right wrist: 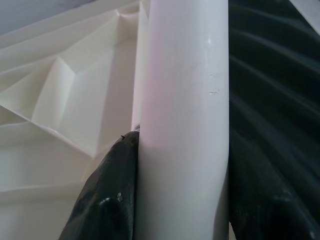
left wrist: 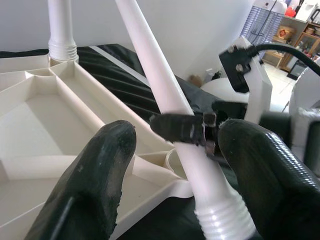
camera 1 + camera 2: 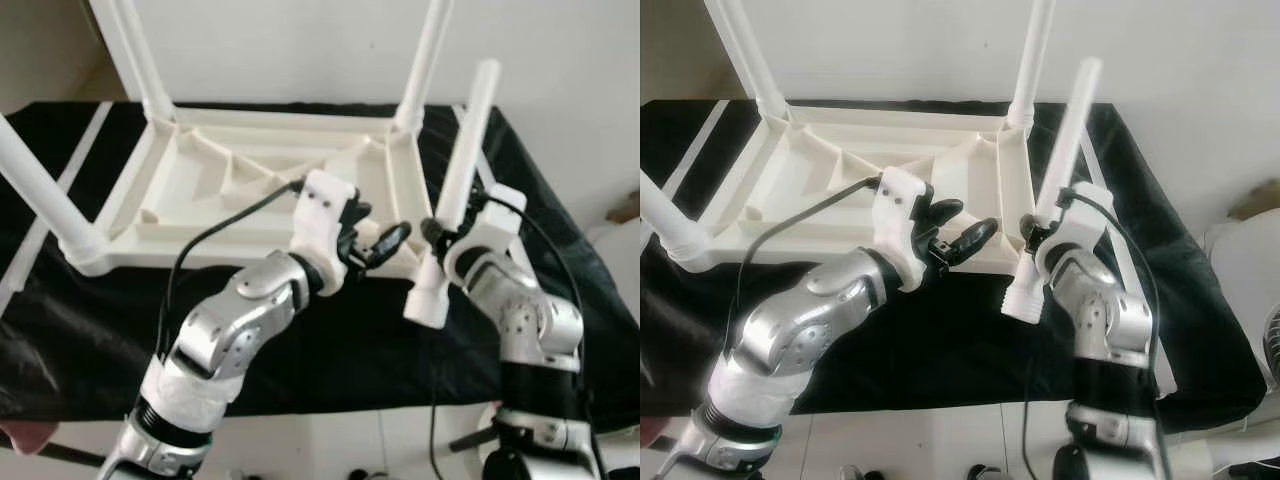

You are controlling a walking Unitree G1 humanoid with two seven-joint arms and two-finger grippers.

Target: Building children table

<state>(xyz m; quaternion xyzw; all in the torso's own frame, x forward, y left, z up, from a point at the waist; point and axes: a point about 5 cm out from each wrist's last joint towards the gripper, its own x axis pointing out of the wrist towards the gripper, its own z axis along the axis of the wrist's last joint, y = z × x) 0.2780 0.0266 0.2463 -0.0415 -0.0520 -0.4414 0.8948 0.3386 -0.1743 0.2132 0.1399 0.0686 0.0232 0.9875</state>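
The right gripper's (image 3: 1040,232) jaws are pinched on a loose white plastic table leg (image 3: 1057,180), a long tapered tube with a threaded end, which it holds tilted above the black cloth-covered surface (image 3: 60,330). The threaded end points down toward the robot, just beside the near right corner of the upturned white plastic children's tabletop (image 3: 200,180). In the right wrist view the leg (image 1: 185,110) sits tight between the two black fingers (image 1: 107,200).

The left gripper's (image 3: 375,240) jaws are spread with nothing between them; it hovers at the near edge of the tabletop, close to the leg and the right gripper. The left wrist view looks between its two black fingers (image 2: 92,180) at the leg (image 2: 165,105) clasped by the other gripper.

The tabletop lies underside up on the black cloth, its ribbed compartments showing. Three white legs stand in its sockets: far left (image 3: 135,55), far right (image 3: 422,60) and near left (image 3: 40,190). A pale wall (image 3: 300,40) stands behind.
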